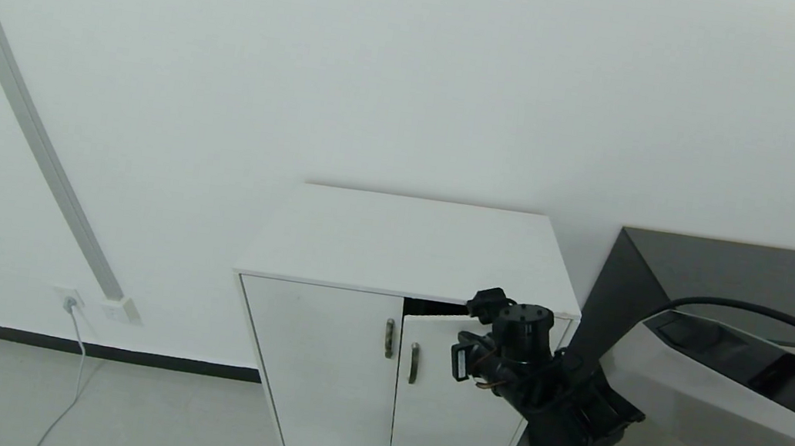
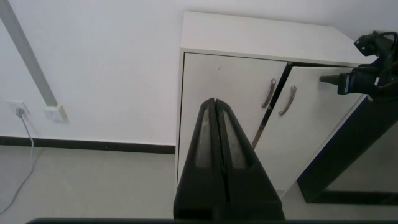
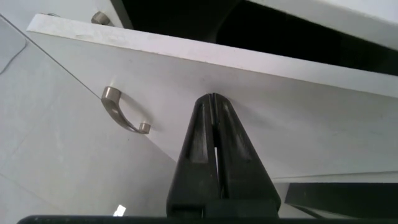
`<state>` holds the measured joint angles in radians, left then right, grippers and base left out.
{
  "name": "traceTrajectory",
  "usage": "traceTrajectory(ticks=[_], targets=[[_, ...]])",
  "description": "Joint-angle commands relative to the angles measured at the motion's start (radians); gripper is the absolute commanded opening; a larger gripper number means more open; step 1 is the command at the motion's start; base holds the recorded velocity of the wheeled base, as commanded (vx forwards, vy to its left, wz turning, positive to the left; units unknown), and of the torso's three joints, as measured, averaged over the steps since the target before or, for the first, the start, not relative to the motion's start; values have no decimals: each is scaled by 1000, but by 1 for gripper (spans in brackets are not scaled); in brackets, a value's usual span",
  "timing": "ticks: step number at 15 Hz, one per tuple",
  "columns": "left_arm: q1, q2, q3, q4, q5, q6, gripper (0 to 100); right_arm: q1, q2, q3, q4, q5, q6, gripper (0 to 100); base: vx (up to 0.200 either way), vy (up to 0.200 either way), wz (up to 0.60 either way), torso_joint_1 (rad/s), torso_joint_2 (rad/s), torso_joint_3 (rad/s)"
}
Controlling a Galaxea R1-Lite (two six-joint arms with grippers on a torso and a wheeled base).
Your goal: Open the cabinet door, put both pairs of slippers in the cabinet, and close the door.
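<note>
Head view: one cabinet [image 1: 406,244], two doors [image 1: 315,367], two handles [image 1: 389,338], right door [image 1: 450,433] ajar; right end effector [image 3: 214,102] clenched.

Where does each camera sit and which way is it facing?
Head view: high up, looking down at the white cabinet; the right end effector shows.
Left wrist view: behind the left end effector, set back, facing the cabinet front.
Right wrist view: behind the right end effector, close on the ajar right door and handle.
Shared: all three show the ajar right door.
</note>
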<state>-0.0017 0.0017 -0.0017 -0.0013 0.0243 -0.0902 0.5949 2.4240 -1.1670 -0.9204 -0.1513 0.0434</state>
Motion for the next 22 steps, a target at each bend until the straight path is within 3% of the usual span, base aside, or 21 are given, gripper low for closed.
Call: traceTrajectory(ticks=[1, 22], targets=[[0, 0, 0, 0, 0, 0, 0, 0, 7, -19, 2, -1, 0, 0, 0, 0, 0, 0, 0, 0], [0, 0, 0, 0, 0, 0, 0, -4, 50, -141, 84, -4, 0, 0, 0, 0, 0, 0, 0, 0]])
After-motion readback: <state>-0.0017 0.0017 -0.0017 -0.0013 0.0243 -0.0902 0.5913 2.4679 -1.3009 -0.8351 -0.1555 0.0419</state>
